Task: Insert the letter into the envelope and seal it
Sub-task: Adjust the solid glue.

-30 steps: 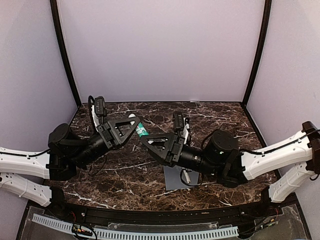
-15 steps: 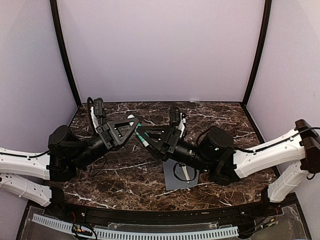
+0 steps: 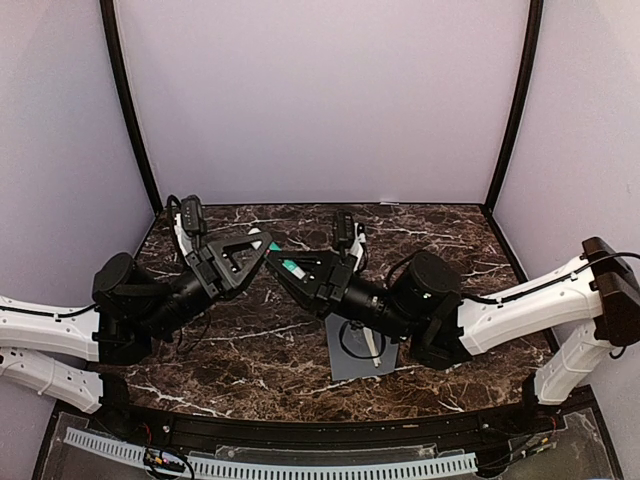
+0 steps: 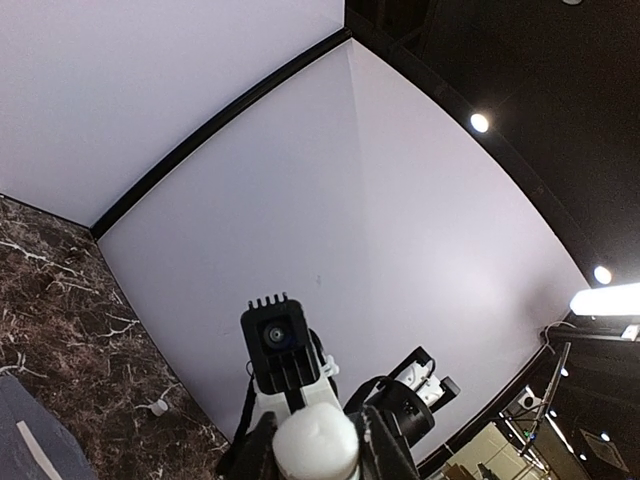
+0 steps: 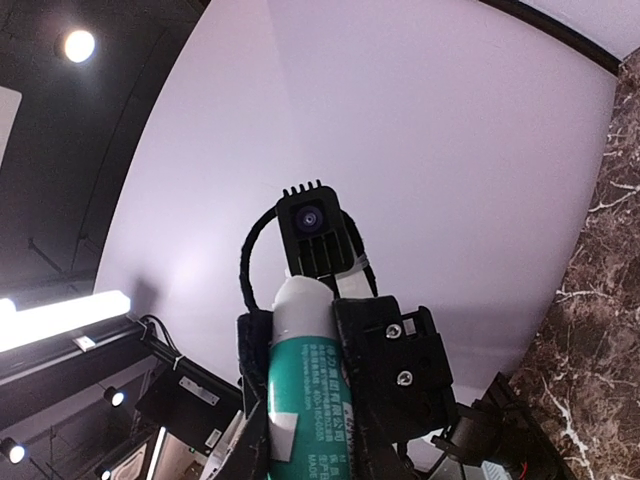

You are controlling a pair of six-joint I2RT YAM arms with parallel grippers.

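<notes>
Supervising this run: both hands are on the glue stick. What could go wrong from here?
The glue stick is held in mid-air between left hand and right hand; pulling the cap might make it slip and drop. The hands sit nose to nose and could collide. The right arm hangs over the envelope and might shift it.

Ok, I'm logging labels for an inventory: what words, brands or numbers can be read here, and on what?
On the glue stick: lines of white print on its teal label, too small and blurred to read.
On the envelope: no writing visible.
Nothing else in these views carries legible text.
</notes>
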